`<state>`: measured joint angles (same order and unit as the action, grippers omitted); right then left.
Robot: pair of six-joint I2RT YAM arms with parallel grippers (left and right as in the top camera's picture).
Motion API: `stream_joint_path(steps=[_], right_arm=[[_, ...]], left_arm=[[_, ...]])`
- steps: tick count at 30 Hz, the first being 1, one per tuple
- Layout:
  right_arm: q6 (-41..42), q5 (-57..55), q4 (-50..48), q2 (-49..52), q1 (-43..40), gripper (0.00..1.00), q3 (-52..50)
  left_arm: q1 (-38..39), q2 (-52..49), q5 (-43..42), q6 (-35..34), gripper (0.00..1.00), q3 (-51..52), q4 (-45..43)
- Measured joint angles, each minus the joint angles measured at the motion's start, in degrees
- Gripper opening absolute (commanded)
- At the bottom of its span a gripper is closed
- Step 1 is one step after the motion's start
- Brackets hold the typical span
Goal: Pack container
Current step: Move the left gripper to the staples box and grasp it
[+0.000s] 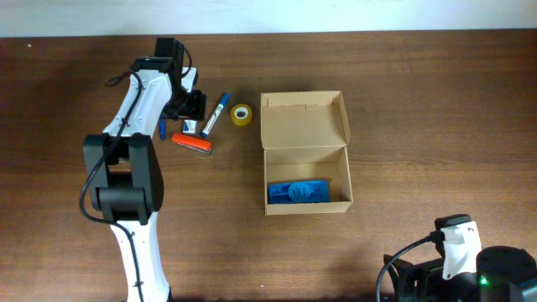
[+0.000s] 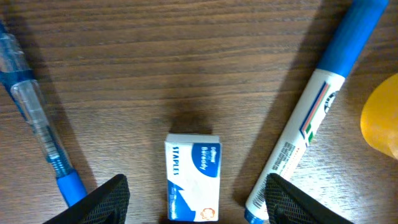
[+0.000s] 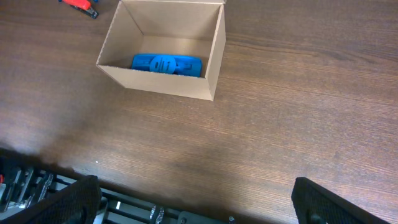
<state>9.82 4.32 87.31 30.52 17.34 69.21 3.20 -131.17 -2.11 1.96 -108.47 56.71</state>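
While both jaws gape empty (left over staple box (image 2: 193, 177)), container (image 1: 307, 208) opens upward, long axis left-right

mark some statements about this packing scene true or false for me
The container has its lid open. True.
A blue item lies inside it. True.
The staples box is packed already. False: it lies on the table, below the open left pincer.
The right pincer holds the marker. False: it is open and empty; the marker lies on the table beside the staples box.
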Motion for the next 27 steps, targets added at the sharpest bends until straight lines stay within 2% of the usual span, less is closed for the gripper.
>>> stream_joint_path(steps=[11,13,19,23,27], right_arm=[[0.0,0.0,0.0,0.0,0.0,0.99,0.0],[0.0,0.0,0.0,0.0,0.0,0.99,0.0],[0.0,0.0,0.0,0.0,0.0,0.99,0.0],[0.0,0.0,0.0,0.0,0.0,0.99,0.0],[0.0,0.0,0.0,0.0,0.0,0.99,0.0]], left_arm=[[0.4,0.0,1.3,0.1,0.68,2.9,-1.2],[0.4,0.0,1.6,0.2,0.62,3.0,-2.1],[0.4,-1.8,1.6,0.2,0.59,3.0,-1.6],[0.4,-1.8,1.5,0.4,0.45,3.0,-1.4],[0.4,-1.8,1.5,0.4,0.39,3.0,-1.4]])
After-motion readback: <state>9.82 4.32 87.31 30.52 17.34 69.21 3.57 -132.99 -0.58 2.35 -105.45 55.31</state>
